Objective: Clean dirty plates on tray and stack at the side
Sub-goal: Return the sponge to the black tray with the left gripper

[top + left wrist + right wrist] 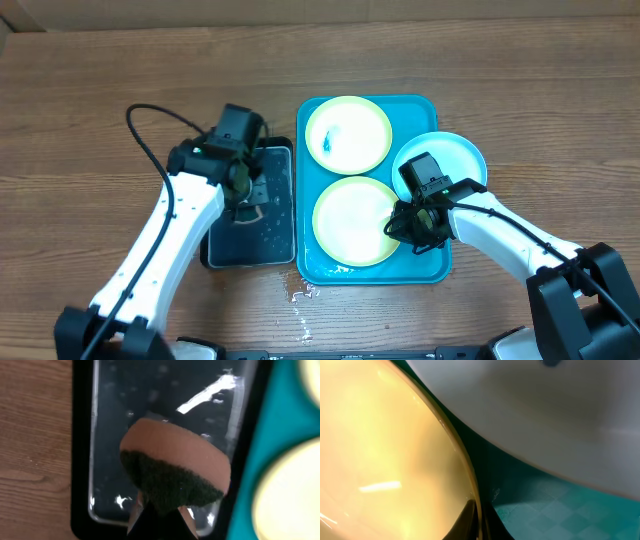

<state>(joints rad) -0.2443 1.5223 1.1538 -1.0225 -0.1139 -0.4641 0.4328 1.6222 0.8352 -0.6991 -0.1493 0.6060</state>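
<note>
On a wooden counter (80, 120), a turquoise tray (418, 108) carries two yellow-green plates: the far plate (348, 134), marked with a blue smear (328, 138), and the near plate (350, 222). A blue plate (455, 155) overlaps the tray's right rim, its edge just beside the near plate. The right jaws pinch the near plate's right rim, one finger on either side. Just left of the tray, the left jaws pinch a sponge (175, 467), brown with a dark green scouring face, over a black tray (270, 240) holding water. Droplets (300, 290) dot the counter by the tray's near left corner.
</note>
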